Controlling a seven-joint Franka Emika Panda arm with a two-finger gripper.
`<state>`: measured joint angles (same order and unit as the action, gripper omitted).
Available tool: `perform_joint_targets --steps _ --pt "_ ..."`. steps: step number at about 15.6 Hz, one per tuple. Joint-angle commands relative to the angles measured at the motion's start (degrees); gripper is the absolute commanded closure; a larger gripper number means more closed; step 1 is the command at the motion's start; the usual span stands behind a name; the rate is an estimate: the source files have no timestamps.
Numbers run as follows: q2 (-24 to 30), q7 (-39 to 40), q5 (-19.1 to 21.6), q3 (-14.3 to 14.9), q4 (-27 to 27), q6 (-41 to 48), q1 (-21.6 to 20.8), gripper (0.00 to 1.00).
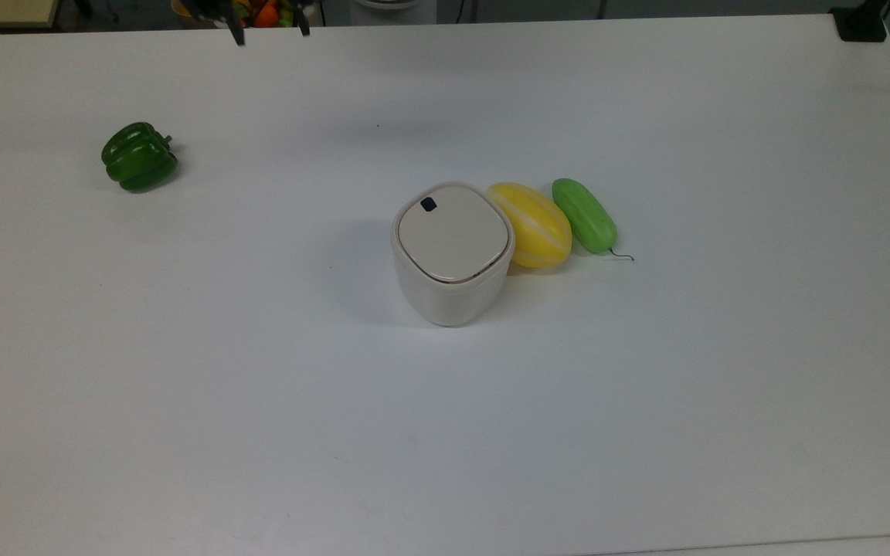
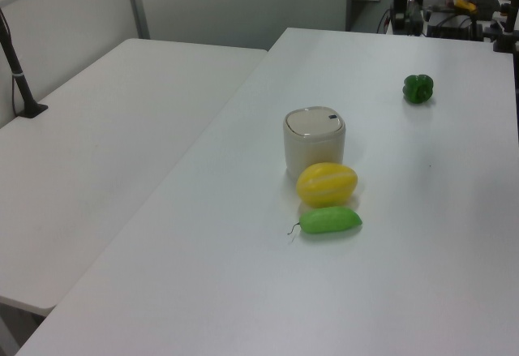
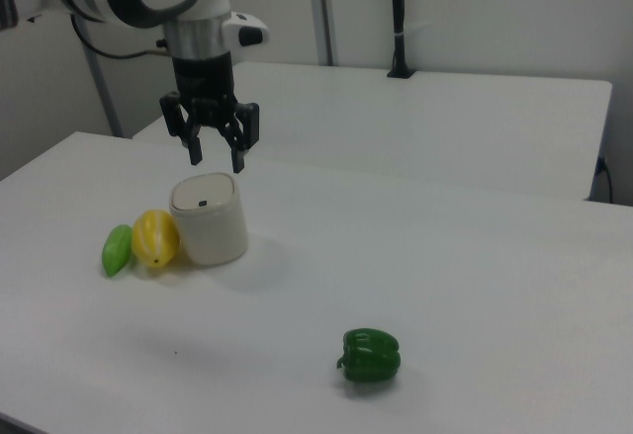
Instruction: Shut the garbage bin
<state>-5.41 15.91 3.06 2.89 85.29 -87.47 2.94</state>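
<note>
The garbage bin stands mid-table, cream-beige, with its flat lid lying down flush on the rim. A small dark button sits at the lid's corner. The bin is also in the left view, and in the right view the bin has my gripper hanging open above and slightly behind it, touching nothing. In the top view, the fingertips of the gripper poke in at the upper edge, spread wide apart, far from the bin.
A yellow melon leans against the bin's side, with a green cucumber beside it. A green bell pepper lies at the top view's left. A fruit basket sits beyond the far edge. A second table adjoins.
</note>
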Motion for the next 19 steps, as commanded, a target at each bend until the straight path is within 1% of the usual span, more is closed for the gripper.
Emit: perform_joint_targets --steps 1,3,5,7,10,15,19 --pt "3.21 -9.05 0.20 1.86 1.54 1.25 -0.57 0.00" --pt "3.56 -10.20 0.19 3.26 1.46 2.21 -0.83 0.00" --pt "3.57 -12.65 -0.16 3.44 0.76 5.37 -1.18 0.00" --pt "3.57 -14.94 -0.42 3.79 0.05 5.91 -1.27 0.00" --pt "3.57 -14.86 -1.21 6.16 -0.30 6.09 -2.58 0.00" --pt "3.39 -14.42 -2.97 5.82 -0.65 6.44 -2.76 0.00" --pt "3.39 -14.68 -3.06 5.73 -0.57 7.14 -2.86 0.00"
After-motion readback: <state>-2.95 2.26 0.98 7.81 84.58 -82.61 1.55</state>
